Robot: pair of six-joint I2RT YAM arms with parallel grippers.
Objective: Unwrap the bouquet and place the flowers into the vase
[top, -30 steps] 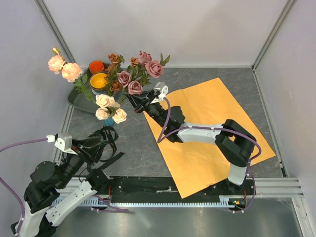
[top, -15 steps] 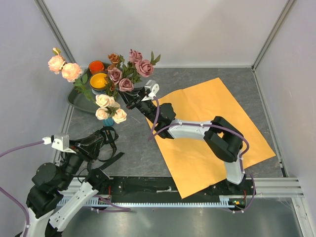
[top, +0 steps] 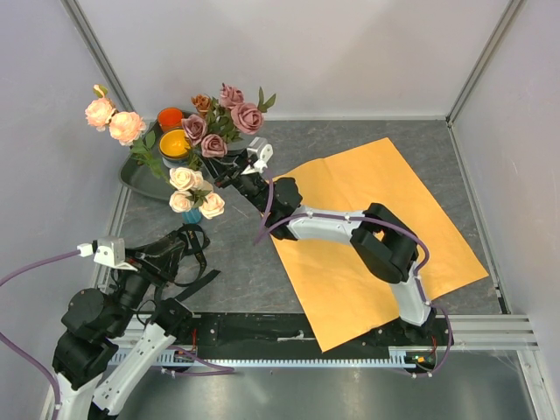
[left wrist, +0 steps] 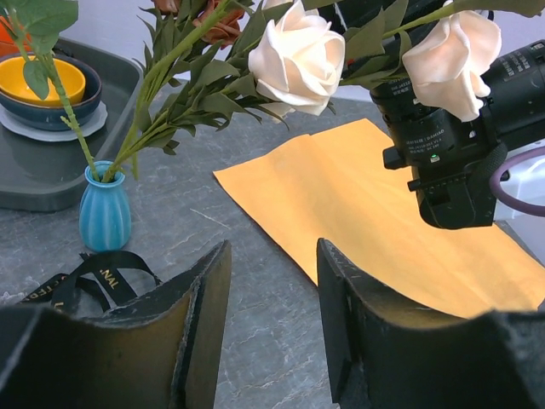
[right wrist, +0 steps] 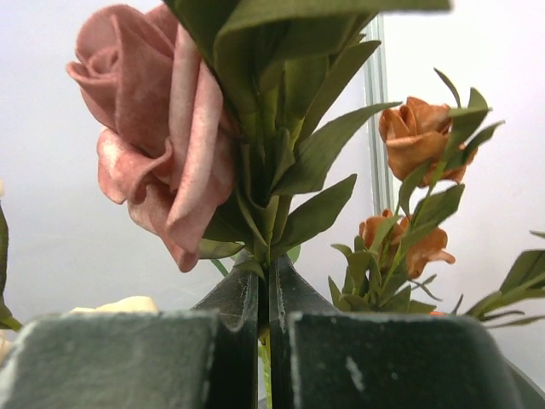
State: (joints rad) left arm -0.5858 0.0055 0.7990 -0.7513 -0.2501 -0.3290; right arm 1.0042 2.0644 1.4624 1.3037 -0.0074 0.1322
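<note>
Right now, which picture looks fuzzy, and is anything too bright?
Right wrist view: the right end effector's near blocks are fuzzy, the mauve rose sharper. Left wrist view: the cream roses glow almost white. Top view: even light, all crisp.

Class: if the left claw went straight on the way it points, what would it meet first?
Most likely the orange paper, flat on the table just ahead of the left claw. The blue vase stands off to the left; the cream roses seem above that line, though depth is unclear.
</note>
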